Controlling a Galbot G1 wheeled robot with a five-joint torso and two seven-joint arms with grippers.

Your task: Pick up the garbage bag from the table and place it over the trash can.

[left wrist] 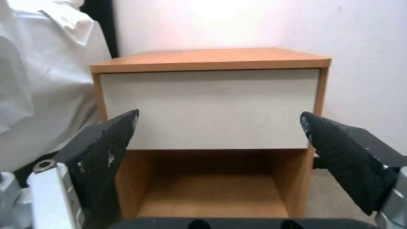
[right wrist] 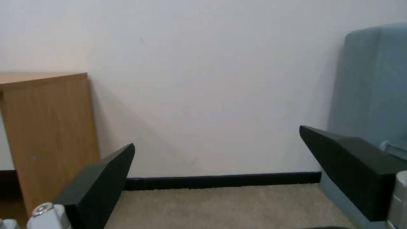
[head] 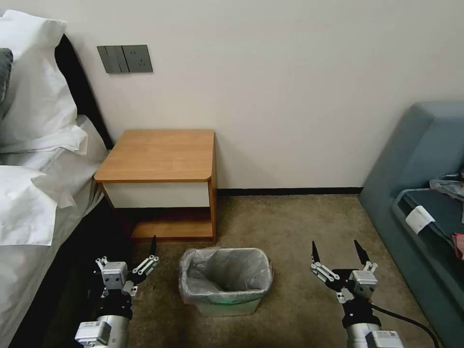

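The garbage bag is seated in the upright trash can, mouth up, at 5 o'clock from the table. The left gripper and right gripper are held spread and empty at 9 and 3 o'clock of the can.

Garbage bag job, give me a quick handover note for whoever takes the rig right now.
Left gripper: open, empty, low on the trash can's left.
Right gripper: open, empty, on the can's right.
Garbage bag: lining the trash can, its edge folded over the rim; can stands on the carpet in front of the table.
Done: bag picked and fitted.
Left: nothing obvious; perhaps check the rim's fit.
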